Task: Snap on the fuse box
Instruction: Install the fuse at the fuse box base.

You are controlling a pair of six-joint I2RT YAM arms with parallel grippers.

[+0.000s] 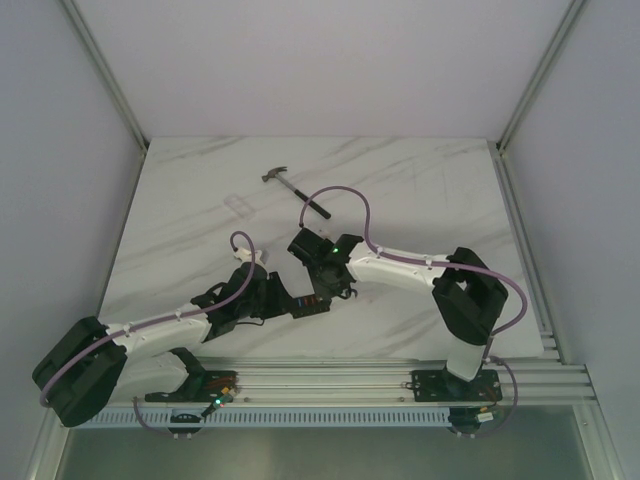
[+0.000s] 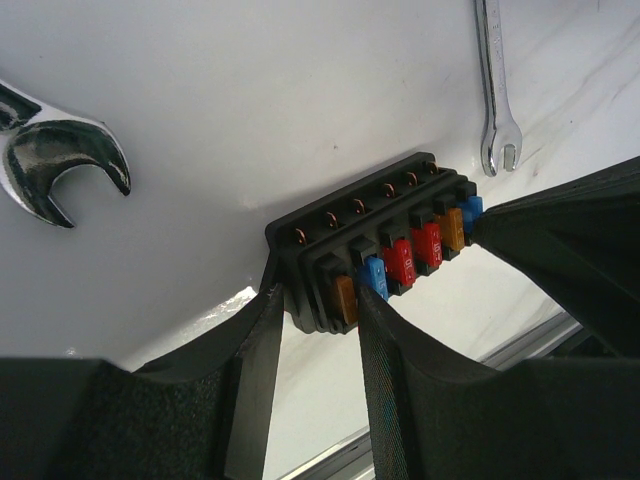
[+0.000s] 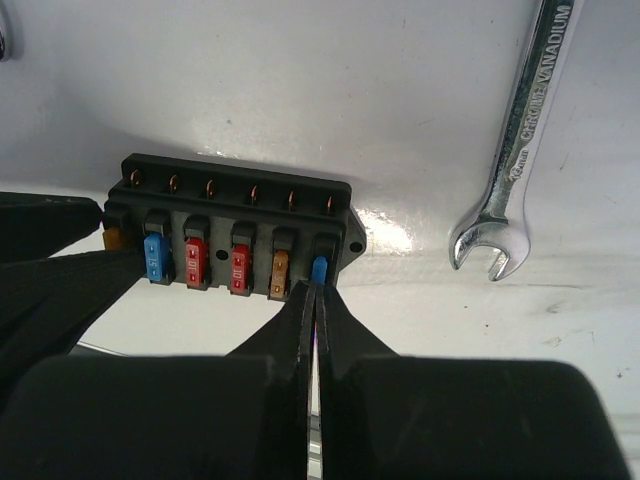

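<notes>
Two grippers meet on the fuse box (image 3: 230, 195), which lies on the table (image 1: 420, 190) with its long axis 9-to-3 in the right wrist view. Right gripper (image 3: 316, 295) closed, tips touching the end blue fuse (image 3: 319, 268); box at its 12 o'clock. Left gripper (image 2: 315, 310) is part open at the opposite end. Top view barely shows the box; contact faces hidden.

We count one small black plastic fuse box (image 3: 235, 190). It has six little fuses (image 3: 240, 268): two blue, two red and two orange. We count one big silver metal wrench (image 2: 45, 150) and one thin silver metal wrench (image 2: 491, 70), so two in all. We count one hammer with a black handle (image 1: 300, 196).
</notes>
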